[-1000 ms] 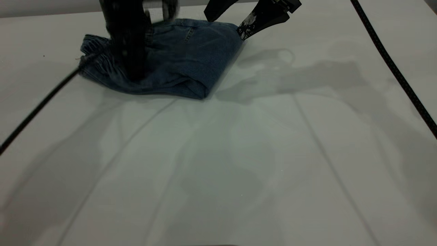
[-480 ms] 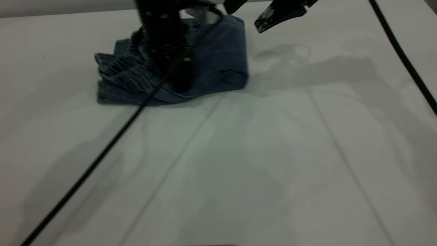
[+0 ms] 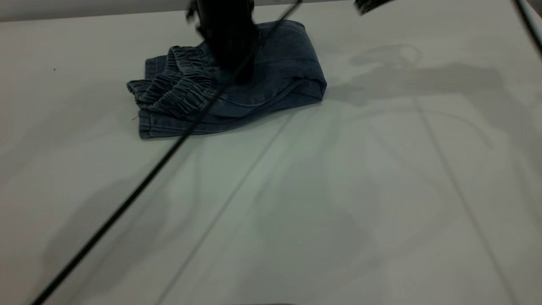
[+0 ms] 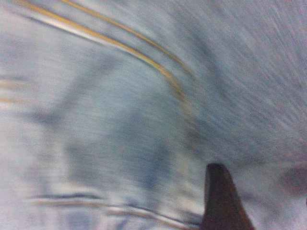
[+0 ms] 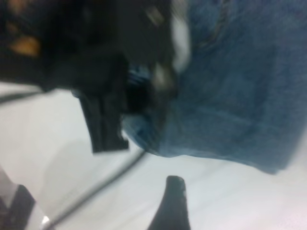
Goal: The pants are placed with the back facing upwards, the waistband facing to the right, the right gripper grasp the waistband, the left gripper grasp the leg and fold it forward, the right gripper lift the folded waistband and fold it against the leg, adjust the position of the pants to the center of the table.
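Note:
The blue denim pants [image 3: 275, 76] lie folded into a compact bundle at the far side of the table [image 3: 296, 190]. Their ruffled waistband [image 3: 178, 87] sits on top at the bundle's left end. My left gripper [image 3: 233, 72] is above the middle of the bundle, open, lifting away from the denim [image 4: 120, 120]. My right gripper [image 3: 371, 4] hangs open at the top edge, to the right of the pants and apart from them. Its finger [image 5: 172, 201] is over bare table near the denim [image 5: 240, 86].
A thin black cable [image 3: 127, 199] runs from the left gripper diagonally across the table to the near left corner. Another black cable [image 3: 529, 25] crosses the far right corner. Arm shadows fall on the white surface to the right of the pants.
The folded pants slid to the right across the table with the left gripper on them. The right gripper moved up and to the right, almost out of the exterior view.

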### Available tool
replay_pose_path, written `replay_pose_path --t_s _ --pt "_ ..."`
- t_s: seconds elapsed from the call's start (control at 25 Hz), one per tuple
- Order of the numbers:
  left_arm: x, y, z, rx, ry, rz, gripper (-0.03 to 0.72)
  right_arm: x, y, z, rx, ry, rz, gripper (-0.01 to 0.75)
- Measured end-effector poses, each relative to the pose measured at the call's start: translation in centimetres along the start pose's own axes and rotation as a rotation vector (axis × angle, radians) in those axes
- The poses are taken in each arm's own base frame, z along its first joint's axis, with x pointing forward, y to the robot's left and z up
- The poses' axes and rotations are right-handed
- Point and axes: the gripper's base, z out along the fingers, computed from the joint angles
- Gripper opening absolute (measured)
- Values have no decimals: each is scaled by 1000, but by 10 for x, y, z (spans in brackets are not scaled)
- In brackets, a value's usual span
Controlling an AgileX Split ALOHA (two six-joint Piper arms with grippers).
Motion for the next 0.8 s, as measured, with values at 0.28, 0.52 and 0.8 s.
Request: replay_pose_path --t_s 0.28,0.52,0.8 --pt "-20 9 -89 -81 -198 -152 373 -21 40 -82 39 -101 -97 580" --pt "-15 14 -180 -180 -345 -283 372 -22 94 -159 78 -212 -126 580" --pt "9 2 -294 -222 -561 -337 372 9 157 -233 268 -308 -143 580"
